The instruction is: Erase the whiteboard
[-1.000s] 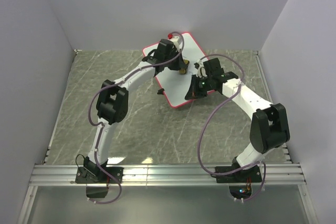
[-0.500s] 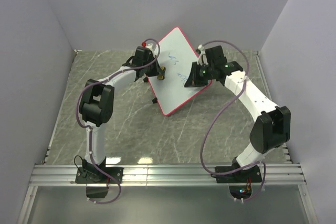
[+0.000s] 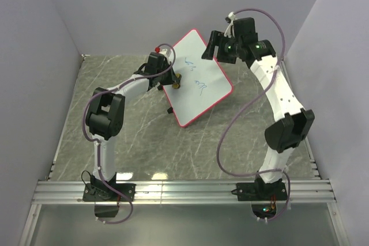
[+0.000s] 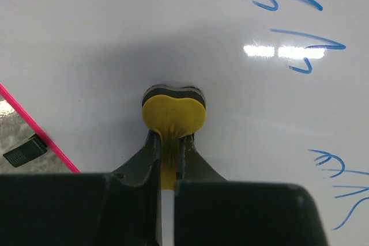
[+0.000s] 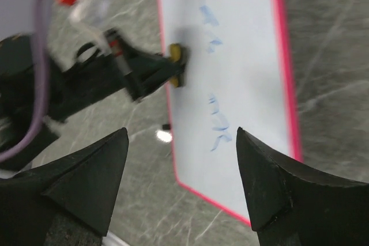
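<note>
1. The left gripper [image 3: 173, 79] reaches in over the far left of the table [image 3: 115, 136]. Its jaws are almost together, pinching the stem of a yellow eraser [image 4: 173, 113].
2. The eraser's dark pad is pressed against the board [image 3: 202, 99] near the board's left edge, on a part that is already bare.
3. The board sits at the far middle of the table, turned corner-on. Its far corner looks raised toward the back wall, though I cannot tell what props it up.
4. Blue scribbles [image 4: 291, 41] lie to the right of the eraser: a few up the middle of the board and more toward its near right, none of them under the pad.
5. The right gripper [image 5: 181, 142] hangs above the board's far right edge with its jaws spread wide, holding nothing and clear of the board.
6. Step in hand, as I judge it: wiping is about to begin, with the pad down and no stroke yet through the marks. The next move calls for sweeping the eraser rightward across the scribbles with steady pressure, and the unsupported board may shift under it.
7. Against half a second ago, the right gripper has let go of the board's right edge and lifted away, while the left gripper, eraser and board sit where they were. A second ago the board was already tilted.
</note>
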Action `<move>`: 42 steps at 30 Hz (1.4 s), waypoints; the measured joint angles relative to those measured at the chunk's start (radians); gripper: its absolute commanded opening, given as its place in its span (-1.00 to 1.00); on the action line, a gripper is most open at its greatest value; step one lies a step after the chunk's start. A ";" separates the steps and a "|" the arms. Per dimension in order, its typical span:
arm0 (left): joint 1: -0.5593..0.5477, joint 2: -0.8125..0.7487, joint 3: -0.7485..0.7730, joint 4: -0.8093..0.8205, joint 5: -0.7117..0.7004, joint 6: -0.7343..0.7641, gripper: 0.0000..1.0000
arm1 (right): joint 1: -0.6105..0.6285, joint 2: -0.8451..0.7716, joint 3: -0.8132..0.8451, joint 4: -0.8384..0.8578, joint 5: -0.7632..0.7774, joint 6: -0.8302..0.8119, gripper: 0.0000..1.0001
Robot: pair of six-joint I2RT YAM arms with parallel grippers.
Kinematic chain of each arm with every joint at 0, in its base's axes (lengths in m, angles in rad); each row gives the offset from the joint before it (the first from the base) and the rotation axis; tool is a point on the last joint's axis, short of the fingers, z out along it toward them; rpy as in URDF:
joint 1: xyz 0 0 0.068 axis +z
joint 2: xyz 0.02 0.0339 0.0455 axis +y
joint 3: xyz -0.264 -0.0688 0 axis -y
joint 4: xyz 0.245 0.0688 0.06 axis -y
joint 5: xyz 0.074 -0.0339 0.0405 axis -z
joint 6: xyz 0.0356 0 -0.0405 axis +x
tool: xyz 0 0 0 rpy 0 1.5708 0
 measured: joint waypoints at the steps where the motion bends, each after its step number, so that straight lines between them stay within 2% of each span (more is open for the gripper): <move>1: 0.000 -0.001 0.000 -0.002 0.000 0.000 -0.99 | -0.019 0.029 0.023 -0.007 0.012 0.002 0.65; 5: -0.001 -0.008 -0.008 -0.018 -0.001 0.002 -1.00 | -0.120 0.161 0.113 -0.045 0.019 0.029 0.61; 10: -0.002 -0.017 -0.017 -0.042 -0.001 0.002 -1.00 | -0.201 0.309 0.196 -0.060 -0.042 0.050 0.49; 14: -0.003 -0.018 -0.017 -0.046 -0.002 0.002 -1.00 | -0.190 0.336 0.153 -0.048 -0.140 0.055 0.48; 18: -0.004 -0.018 -0.016 -0.047 -0.005 0.002 -0.99 | -0.142 0.291 0.015 -0.008 -0.216 0.054 0.43; 21: -0.005 -0.018 -0.015 -0.050 -0.010 0.002 -0.99 | -0.120 0.255 -0.051 0.017 -0.249 0.045 0.06; 22: -0.005 -0.019 -0.013 -0.054 -0.011 0.002 -0.99 | -0.120 0.238 -0.072 0.035 -0.258 0.045 -0.20; 24: -0.006 -0.019 0.000 -0.075 -0.015 0.001 -0.99 | -0.125 0.218 -0.104 0.052 -0.263 0.045 -0.53; 27: -0.015 -0.018 0.033 -0.121 -0.034 0.009 -0.99 | -0.134 0.206 -0.137 0.072 -0.307 0.052 -0.77; 28: -0.019 -0.016 0.051 -0.136 -0.036 0.009 -0.99 | -0.134 0.203 -0.143 0.084 -0.331 0.064 -0.95; 29: -0.025 -0.014 0.075 -0.151 -0.037 0.010 -0.99 | -0.133 0.201 -0.147 0.097 -0.348 0.068 -1.00; 36: -0.108 -0.008 0.188 -0.172 -0.042 0.009 -0.99 | -0.131 0.190 -0.174 0.130 -0.369 0.072 -1.00; 42: -0.176 -0.036 0.194 -0.141 -0.026 -0.003 -0.99 | -0.135 0.190 -0.177 0.129 -0.369 0.069 -1.00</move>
